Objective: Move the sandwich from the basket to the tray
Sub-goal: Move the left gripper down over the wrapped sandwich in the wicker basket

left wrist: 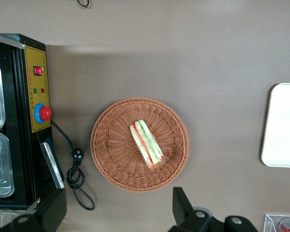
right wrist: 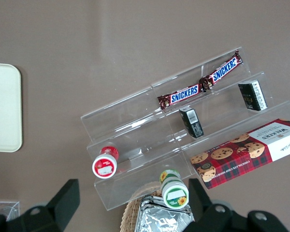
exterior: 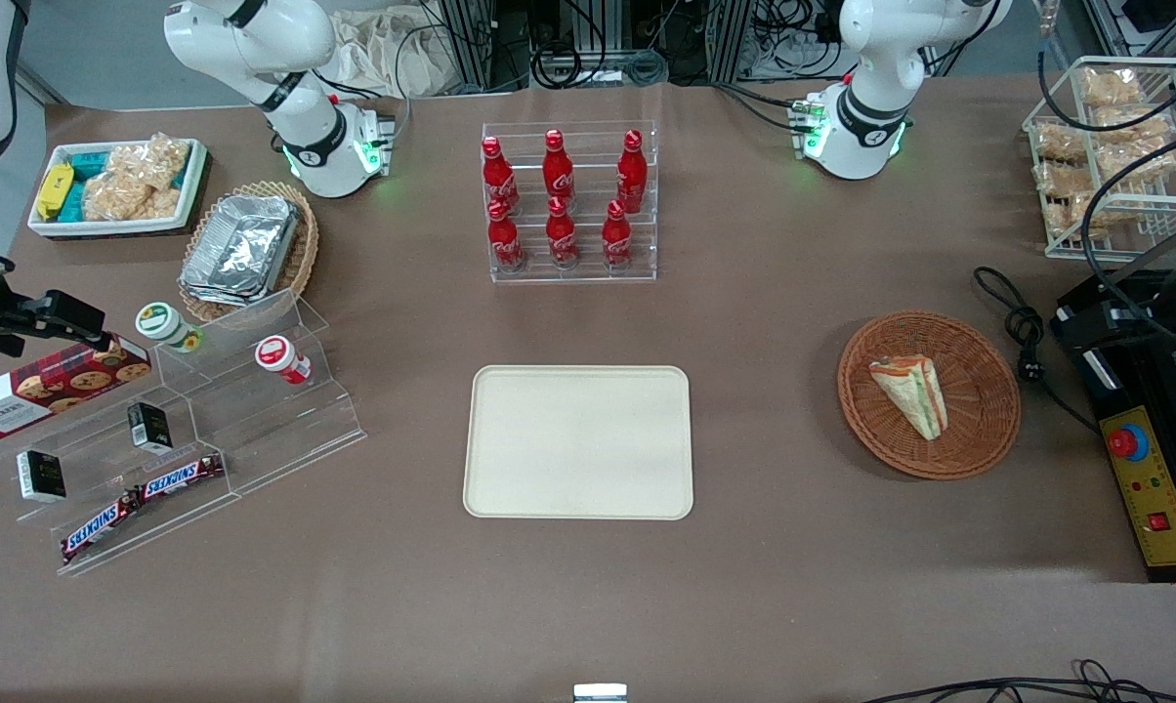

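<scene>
I worry the small wrapped triangle sandwich, lying in the middle of the round brown wicker basket, could slip in its smooth wrap before reaching the flat cream tray, while my gripper hangs wide open above the basket, holding nothing.

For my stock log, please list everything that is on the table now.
sandwich: one, pale with coloured layers, in the basket
basket: one, reddish-brown, toward the working arm's end
tray: one, cream, middle of the table
cola bottles: six, red, in a clear rack
Snickers bars: two, brown, on the stepped stand
cookie box: one, red, on that stand
foil container: one, silver, in a tan basket
hand: one, dark, open, above the table near the basket
</scene>
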`<move>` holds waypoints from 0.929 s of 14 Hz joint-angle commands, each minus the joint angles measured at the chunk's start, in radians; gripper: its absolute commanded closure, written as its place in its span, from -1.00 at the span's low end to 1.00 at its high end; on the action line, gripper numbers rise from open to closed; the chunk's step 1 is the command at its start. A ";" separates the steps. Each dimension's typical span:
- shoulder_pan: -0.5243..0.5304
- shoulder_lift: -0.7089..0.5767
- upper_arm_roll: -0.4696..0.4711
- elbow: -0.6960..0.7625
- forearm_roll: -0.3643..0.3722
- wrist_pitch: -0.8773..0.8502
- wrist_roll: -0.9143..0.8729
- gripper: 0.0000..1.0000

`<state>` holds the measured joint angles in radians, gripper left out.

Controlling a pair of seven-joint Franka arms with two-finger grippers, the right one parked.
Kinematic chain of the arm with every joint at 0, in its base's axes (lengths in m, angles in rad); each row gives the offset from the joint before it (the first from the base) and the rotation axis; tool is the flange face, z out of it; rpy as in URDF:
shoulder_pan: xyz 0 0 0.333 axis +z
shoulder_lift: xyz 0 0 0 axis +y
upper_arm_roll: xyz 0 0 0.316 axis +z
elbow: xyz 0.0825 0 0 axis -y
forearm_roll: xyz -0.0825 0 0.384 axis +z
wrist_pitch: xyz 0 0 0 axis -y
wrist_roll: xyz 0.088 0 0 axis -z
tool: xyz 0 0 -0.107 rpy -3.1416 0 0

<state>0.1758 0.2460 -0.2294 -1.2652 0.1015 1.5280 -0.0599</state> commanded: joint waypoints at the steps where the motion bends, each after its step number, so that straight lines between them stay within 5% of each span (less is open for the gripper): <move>1: 0.001 0.023 -0.011 0.024 0.003 -0.023 0.024 -0.97; 8: 0.007 0.052 -0.004 -0.201 -0.009 0.016 -0.043 -0.98; 13: 0.030 0.061 -0.001 -0.567 -0.012 0.418 -0.274 -0.98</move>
<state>0.1856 0.3367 -0.2243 -1.6898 0.1003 1.8144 -0.2409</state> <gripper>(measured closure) 0.009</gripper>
